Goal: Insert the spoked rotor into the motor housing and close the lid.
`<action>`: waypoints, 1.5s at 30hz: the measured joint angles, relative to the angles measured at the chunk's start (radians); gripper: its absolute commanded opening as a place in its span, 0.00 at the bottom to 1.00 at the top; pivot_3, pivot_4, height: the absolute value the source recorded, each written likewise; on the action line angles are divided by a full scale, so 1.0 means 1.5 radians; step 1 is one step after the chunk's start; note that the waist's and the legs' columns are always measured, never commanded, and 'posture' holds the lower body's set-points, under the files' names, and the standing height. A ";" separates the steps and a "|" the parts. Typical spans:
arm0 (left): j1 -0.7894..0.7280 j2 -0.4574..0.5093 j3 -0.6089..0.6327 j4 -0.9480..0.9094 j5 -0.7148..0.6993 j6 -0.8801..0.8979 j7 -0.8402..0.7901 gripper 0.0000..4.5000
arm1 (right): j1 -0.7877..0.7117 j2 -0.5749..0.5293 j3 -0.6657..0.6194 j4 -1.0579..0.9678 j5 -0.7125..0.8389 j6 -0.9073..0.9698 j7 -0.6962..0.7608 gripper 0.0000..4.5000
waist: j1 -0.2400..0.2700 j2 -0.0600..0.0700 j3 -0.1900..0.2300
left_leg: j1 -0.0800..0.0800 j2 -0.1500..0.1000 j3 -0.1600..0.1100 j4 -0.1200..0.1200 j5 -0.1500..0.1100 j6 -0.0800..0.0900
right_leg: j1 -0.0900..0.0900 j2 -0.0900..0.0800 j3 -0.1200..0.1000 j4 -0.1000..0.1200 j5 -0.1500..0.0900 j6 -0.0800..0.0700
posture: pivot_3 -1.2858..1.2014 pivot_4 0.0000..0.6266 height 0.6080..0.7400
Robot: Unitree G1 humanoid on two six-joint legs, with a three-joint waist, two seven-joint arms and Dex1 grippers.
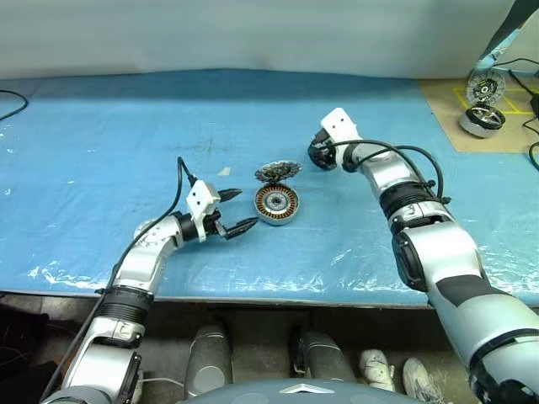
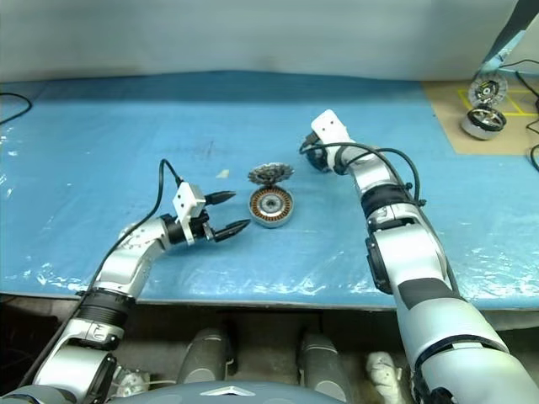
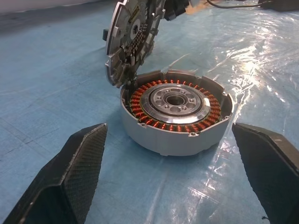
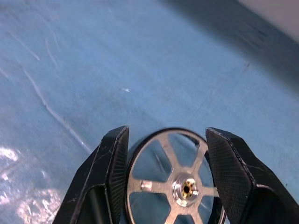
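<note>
The motor housing (image 1: 277, 204), a low silver-grey cup with copper-orange windings (image 3: 140, 105) around its hub, lies on the blue sheet mid-table. The lid (image 1: 277, 172), a finned grey disc, stands tilted up on edge at the housing's far rim (image 3: 133, 37). My left gripper (image 1: 248, 208) hovers low just left of the housing, open, its fingers pointing at it and stopping short of it. My right gripper (image 1: 319, 156) is raised behind and right of the housing, shut on the spoked rotor (image 4: 163, 184), with its black ring held between the two fingers (image 4: 112, 158).
Brown cardboard (image 1: 446, 105) at the far right corner carries a silver motor with a spoked rotor in it and its lid up. Black cables (image 1: 530, 126) run beside it, and another cable (image 1: 10, 105) lies at the far left. The table's front edge (image 1: 253, 296) is near me.
</note>
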 measured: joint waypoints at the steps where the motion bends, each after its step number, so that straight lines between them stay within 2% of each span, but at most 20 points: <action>1: 0.002 0.000 0.000 0.000 0.001 0.000 0.000 1.00 | 0.000 0.000 -0.006 -0.008 0.011 0.000 0.024 0.60 | 0.000 0.000 0.000 | 0.000 0.000 0.000 0.000 0.000 0.000 | 0.000 0.000 0.000 0.000 0.000 0.000 | 0.52 0.24 1.00; 4: 0.007 0.000 0.000 0.000 0.001 0.000 0.000 1.00 | -0.001 0.000 -0.020 -0.020 0.032 -0.006 0.057 0.60 | -0.001 0.000 0.000 | 0.000 0.000 0.000 0.000 0.000 0.000 | 0.000 0.000 0.000 0.000 0.000 0.000 | 0.52 0.24 1.00; 11: 0.007 -0.005 0.000 0.000 0.002 0.000 0.000 1.00 | -0.007 -0.012 0.037 0.041 -0.057 -0.039 -0.074 0.60 | 0.001 0.000 0.000 | -0.001 0.000 0.000 0.001 0.000 0.000 | 0.000 0.000 0.000 0.000 0.000 -0.001 | 0.52 0.24 1.00; 19: 0.007 -0.009 0.000 0.000 0.004 0.000 0.001 1.00 | -0.006 -0.025 0.091 0.079 -0.131 -0.079 -0.140 0.60 | 0.000 0.000 0.000 | -0.001 0.000 0.000 0.001 0.000 0.000 | -0.001 0.000 0.000 0.001 0.000 0.000 | 0.52 0.24 1.00; 30: 0.015 -0.010 0.000 -0.002 0.005 0.000 0.007 1.00 | -0.006 -0.022 0.091 0.096 -0.138 -0.076 -0.115 0.60 | 0.000 0.000 0.000 | -0.001 0.000 0.000 0.003 0.000 0.000 | -0.001 0.000 0.000 0.003 0.000 -0.001 | 0.52 0.24 1.00; 40: 0.008 -0.029 0.005 -0.001 -0.003 0.011 0.026 1.00 | 0.000 -0.008 0.057 0.098 -0.112 -0.006 -0.104 0.60 | 0.002 0.000 0.000 | 0.000 0.000 0.000 0.006 0.000 0.000 | 0.000 -0.001 0.000 0.007 -0.001 -0.001 | 0.52 0.24 1.00; 45: 0.006 -0.033 0.010 -0.001 -0.011 0.020 0.035 1.00 | 0.009 -0.010 0.058 0.083 -0.112 0.015 -0.083 0.60 | 0.001 0.000 0.000 | 0.004 0.000 0.000 0.006 0.000 0.000 | 0.003 -0.001 0.000 0.007 -0.001 -0.002 | 0.52 0.24 1.00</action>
